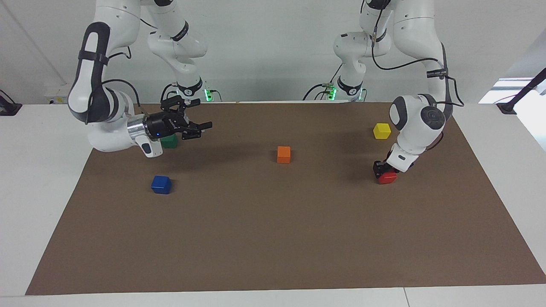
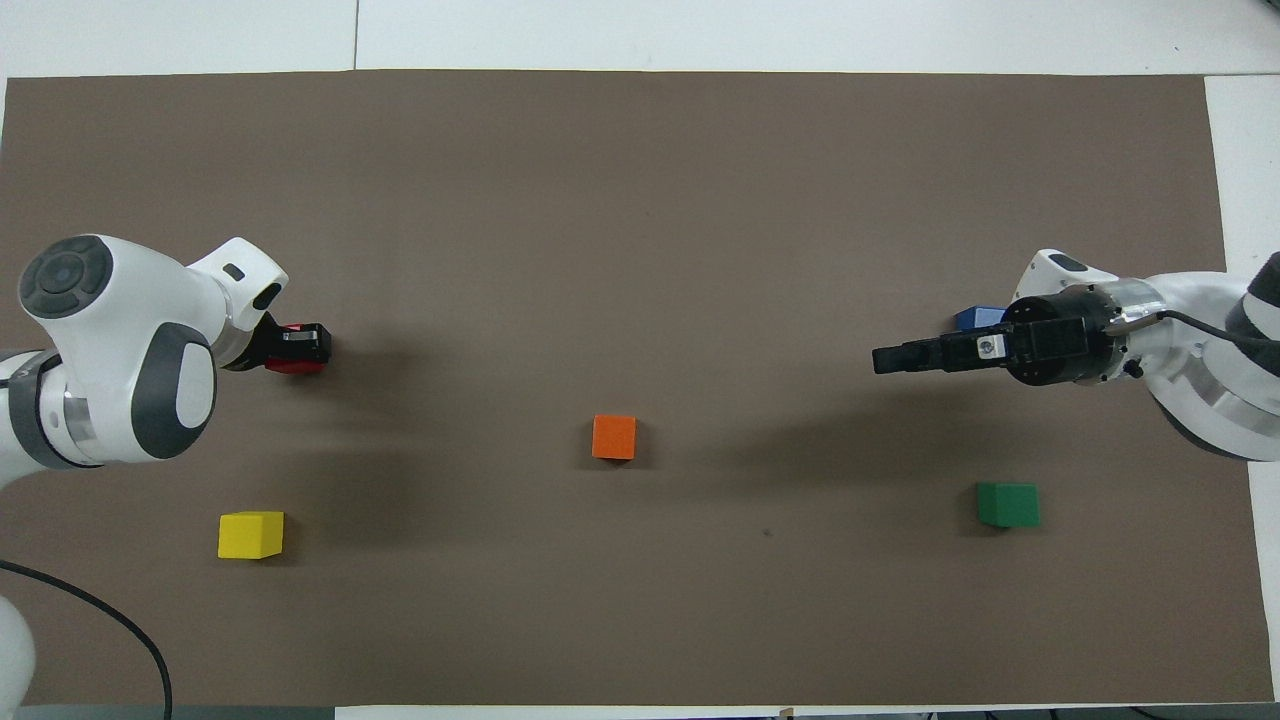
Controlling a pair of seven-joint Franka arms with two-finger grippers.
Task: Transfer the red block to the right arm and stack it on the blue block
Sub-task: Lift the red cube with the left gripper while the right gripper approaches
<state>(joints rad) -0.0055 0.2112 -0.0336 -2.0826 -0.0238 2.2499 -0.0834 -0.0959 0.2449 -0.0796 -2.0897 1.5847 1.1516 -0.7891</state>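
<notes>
The red block (image 1: 388, 177) rests on the brown mat (image 1: 273, 238) toward the left arm's end, farther from the robots than the yellow block. My left gripper (image 1: 385, 171) is down on it, its fingers against the block's sides; it also shows in the overhead view (image 2: 300, 348), with red block edges (image 2: 290, 367) peeking out. The blue block (image 1: 161, 184) sits toward the right arm's end. My right gripper (image 1: 200, 130) hangs open and empty in the air, pointing sideways toward the table's middle. In the overhead view the right gripper (image 2: 890, 358) partly covers the blue block (image 2: 978, 318).
An orange block (image 1: 283, 154) lies mid-table, a yellow block (image 1: 381, 131) near the left arm's base, and a green block (image 1: 169, 143) near the right arm's base, partly hidden by the right hand. They also show in the overhead view: orange (image 2: 614, 437), yellow (image 2: 250, 534), green (image 2: 1008, 504).
</notes>
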